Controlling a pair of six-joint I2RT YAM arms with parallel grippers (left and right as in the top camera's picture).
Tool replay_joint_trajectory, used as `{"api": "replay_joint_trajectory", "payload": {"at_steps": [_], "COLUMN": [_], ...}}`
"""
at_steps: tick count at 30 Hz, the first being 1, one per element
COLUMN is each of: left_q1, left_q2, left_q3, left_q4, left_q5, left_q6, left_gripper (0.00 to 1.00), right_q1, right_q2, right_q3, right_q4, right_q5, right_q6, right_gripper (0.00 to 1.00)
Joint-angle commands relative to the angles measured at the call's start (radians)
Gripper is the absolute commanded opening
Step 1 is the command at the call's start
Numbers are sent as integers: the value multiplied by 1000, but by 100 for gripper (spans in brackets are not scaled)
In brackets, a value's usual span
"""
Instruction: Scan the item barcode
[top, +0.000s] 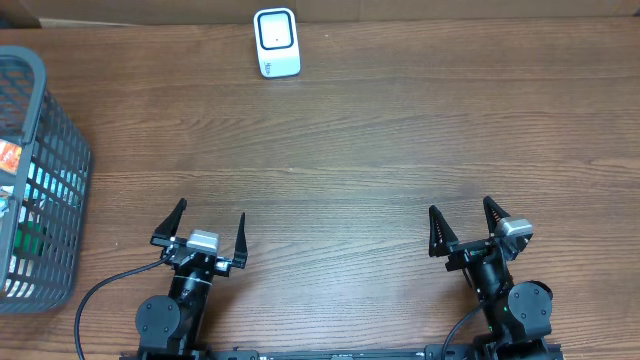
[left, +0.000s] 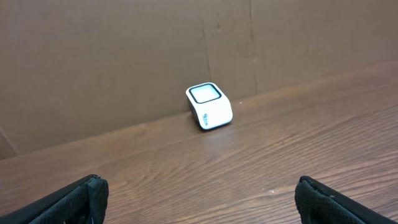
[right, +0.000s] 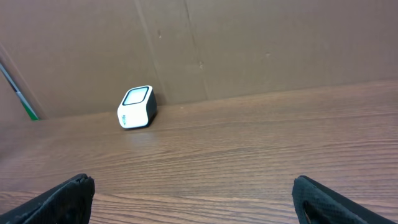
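Held well above the near edge of the wooden table (top: 360, 150), the left gripper (top: 211, 212) and the right gripper (top: 460, 207) both have their black fingers spread wide. Neither pinches anything, and only bare wood shows between each pair of tips. The two are well apart from each other and point the same way across the table. The scanner (top: 276, 42), a small white block with a pale window framed in black, stands far ahead of both, close against the brown cardboard wall (left: 124, 62) at the far edge. It lies ahead and slightly right of the left gripper, and ahead and well to the left of the right gripper. A grey slatted basket (top: 55, 190) sits well off to the left of the left gripper, partly cut off by the frame. Inside it lie packaged items (top: 8, 156) in orange, green and white, too hidden by the slats to make out any barcode. A black cable (top: 100, 290) curls behind the left gripper's base.
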Motion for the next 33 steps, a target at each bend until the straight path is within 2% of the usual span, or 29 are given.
{"api": "replay_joint_trajectory", "payload": {"at_steps": [1, 16, 33], "left_q1": [6, 6, 6], "left_q2": [-9, 13, 256], "left_q3": [40, 101, 246], "left_q4": [-7, -47, -47], "left_q5": [-12, -13, -2], "left_q6": [-27, -45, -45], "left_gripper": [100, 100, 100], "right_q1": [-4, -4, -4], "right_q2": [-10, -10, -10], "right_q3": [-10, -10, -10], "right_q4": [6, 6, 6], "right_q5": [9, 10, 10], "right_q6": [-3, -3, -3], "right_gripper": [100, 100, 100]}}
